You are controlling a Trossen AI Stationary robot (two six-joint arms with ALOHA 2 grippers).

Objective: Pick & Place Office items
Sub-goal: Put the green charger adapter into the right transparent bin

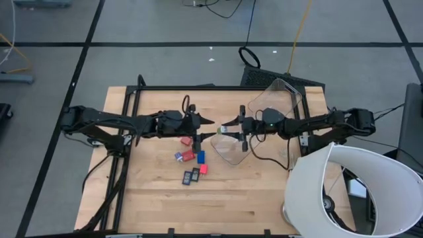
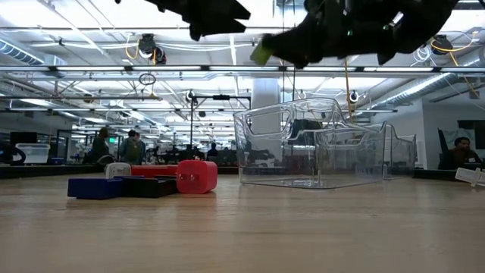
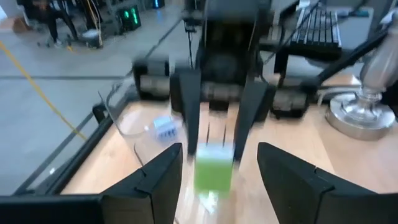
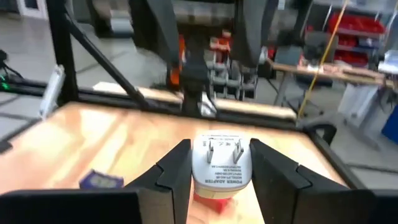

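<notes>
Starting at the left side of the table [image 1: 152, 205], the left arm reaches in toward the middle and the left gripper [image 1: 206, 123] is released, its jaws spread with clear gaps on both sides. Just below it on the wood sits the loose pile. The count looks like three red blocks [image 1: 188, 155], two blue-ish ones [image 1: 201, 157] and two dark flat rectangles [image 1: 191, 176] side by side, though they're tiny from above, so it's a rough count. From table height only one red block, a blue block and a dark piece separate out cleanly. Dead centre, one green block [image 1: 222, 131] is up in the air, clenched in the right gripper [image 1: 228, 129]. In the right wrist view its face is pale with two metal prongs, like a plug adapter. It hangs right at the near edge of the one clear plastic bin [image 1: 281, 99], which lies under the right arm. At the far right a big white round thing [image 1: 344, 192] covers the table corner. There's a looped cable [image 1: 250, 56] on the floor behind, and a few people in the room beyond.
</notes>
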